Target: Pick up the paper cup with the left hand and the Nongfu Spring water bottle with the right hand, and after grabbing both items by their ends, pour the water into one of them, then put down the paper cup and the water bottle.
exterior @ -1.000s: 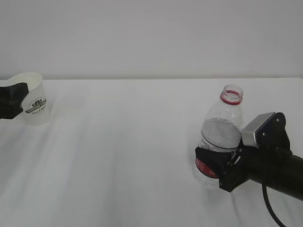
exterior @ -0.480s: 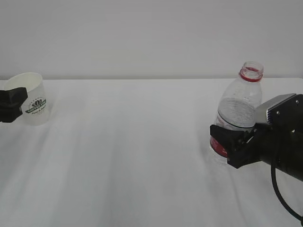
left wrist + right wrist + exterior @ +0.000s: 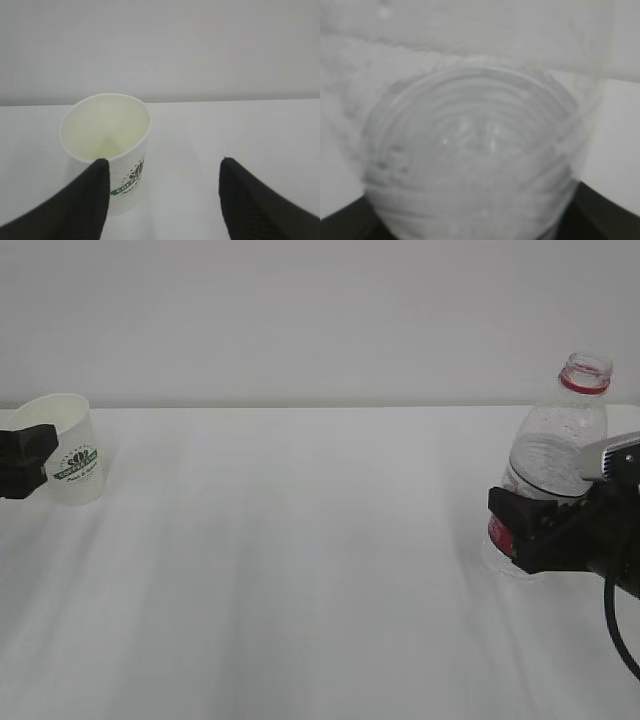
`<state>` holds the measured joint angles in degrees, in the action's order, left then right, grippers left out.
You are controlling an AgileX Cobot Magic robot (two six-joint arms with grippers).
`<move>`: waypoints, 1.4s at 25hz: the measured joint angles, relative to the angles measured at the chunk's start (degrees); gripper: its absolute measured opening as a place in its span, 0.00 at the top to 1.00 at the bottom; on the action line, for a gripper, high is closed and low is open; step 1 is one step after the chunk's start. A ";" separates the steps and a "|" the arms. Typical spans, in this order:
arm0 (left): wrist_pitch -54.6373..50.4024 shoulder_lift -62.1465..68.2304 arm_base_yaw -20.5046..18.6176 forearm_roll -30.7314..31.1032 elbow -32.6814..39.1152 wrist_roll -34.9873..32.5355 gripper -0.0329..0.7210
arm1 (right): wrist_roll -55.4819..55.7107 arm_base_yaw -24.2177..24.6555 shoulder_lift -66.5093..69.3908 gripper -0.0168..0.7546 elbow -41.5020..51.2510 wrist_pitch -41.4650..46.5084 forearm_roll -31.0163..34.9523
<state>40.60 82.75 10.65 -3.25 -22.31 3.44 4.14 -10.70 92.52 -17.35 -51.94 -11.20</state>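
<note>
Outside, my right claw [image 3: 520, 530] is clamped low on the bottle [image 3: 548, 465], at the red label, holding it upright and uncapped at the table's [image 3: 300, 570] right side. The thin ribbed plastic will likely dent if squeezed and seems to have some weight, about half full of water, so that low hold suits pouring. Far left, the cup [image 3: 68, 448] stands on the table against my left claw [image 3: 25, 462]. Nothing lies between them.

From my left wrist, the fingers [image 3: 95, 192] stand apart, one touching the cup [image 3: 107, 145], which looks light, empty and easily crushed.

From my right wrist, the bottle [image 3: 470, 155] fills the blurred view.
</note>
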 joint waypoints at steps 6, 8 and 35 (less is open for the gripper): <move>0.00 0.00 0.00 0.00 0.00 0.00 0.36 | -1.56 0.00 -4.29 0.33 0.22 5.66 2.63; 0.00 0.00 0.00 0.10 0.00 0.00 0.36 | -2.73 0.00 -5.88 0.33 0.35 7.07 2.97; 21.43 17.39 0.00 -5.18 0.00 0.00 0.15 | -4.80 0.00 -7.90 0.33 0.35 8.23 2.64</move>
<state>62.04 100.14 10.65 -8.43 -22.31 3.44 -0.67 -10.70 84.62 -17.01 -43.71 -8.56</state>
